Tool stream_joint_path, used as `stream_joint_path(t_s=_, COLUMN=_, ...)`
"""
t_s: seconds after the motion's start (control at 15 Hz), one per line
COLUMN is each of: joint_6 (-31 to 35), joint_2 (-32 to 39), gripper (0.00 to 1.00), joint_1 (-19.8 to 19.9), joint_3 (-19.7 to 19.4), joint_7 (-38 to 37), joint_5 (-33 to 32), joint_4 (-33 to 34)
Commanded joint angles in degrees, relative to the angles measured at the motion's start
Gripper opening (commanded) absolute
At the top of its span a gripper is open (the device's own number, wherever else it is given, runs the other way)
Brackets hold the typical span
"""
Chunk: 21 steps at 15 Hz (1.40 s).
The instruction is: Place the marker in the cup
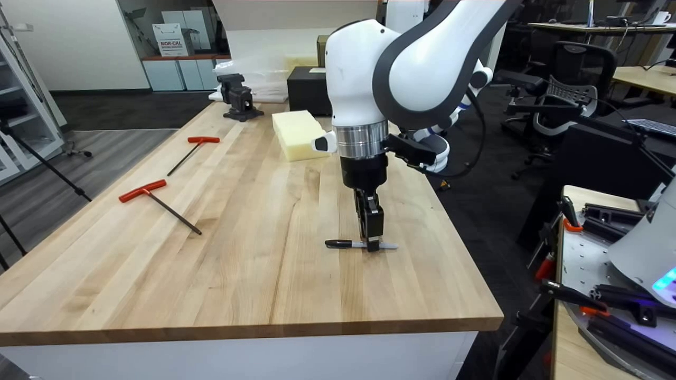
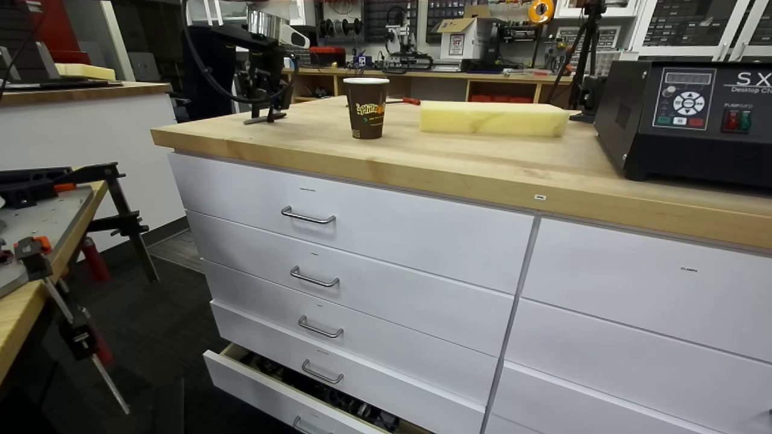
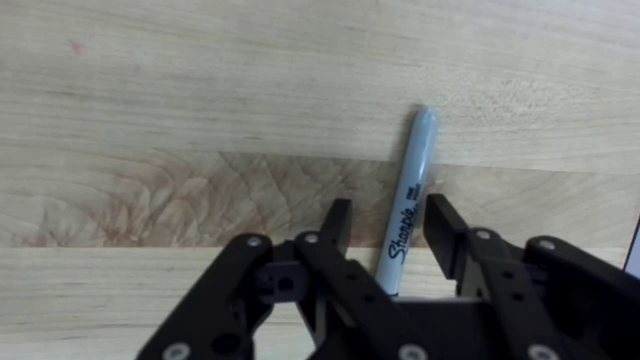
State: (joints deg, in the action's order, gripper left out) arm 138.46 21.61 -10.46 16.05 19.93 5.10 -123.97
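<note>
Wrist view: the two-fingered black metal gripper (image 3: 387, 217) is spread around the slim grey plastic marker (image 3: 407, 200); best centre first, then close squarely. It reads "Sharpie".

An exterior view: marker near a corner of the pale wooden worktop (image 1: 253, 227).

An exterior view: tapered brown paper cup (image 2: 367, 110), seemingly lettered "Philz", by its nearer edge
</note>
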Motion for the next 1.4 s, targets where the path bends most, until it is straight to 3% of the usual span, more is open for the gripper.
stream_joint_path(t_s=0.0, joint_6=1.3, joint_2=-1.9, gripper=0.13, joint_1=0.2, joint_3=0.5, joint_7=-0.7, joint_5=0.1, joint_4=-3.0)
stream_joint_path(t_s=0.13, joint_6=1.5, joint_2=-2.3, gripper=0.02, joint_1=0.1, joint_3=0.6, joint_7=-0.7, joint_5=0.2, joint_4=-3.8)
stream_joint_path(t_s=0.67, joint_6=-6.0, joint_2=-4.7, gripper=0.06, joint_1=-0.1, joint_3=0.2, joint_7=-0.8, joint_5=-2.1, joint_4=-2.5)
stream_joint_path(t_s=1.33, joint_6=-9.8, joint_2=-8.1, gripper=0.06, joint_1=0.3, joint_3=-4.7, joint_7=-1.4, joint_5=-12.3, joint_4=1.7)
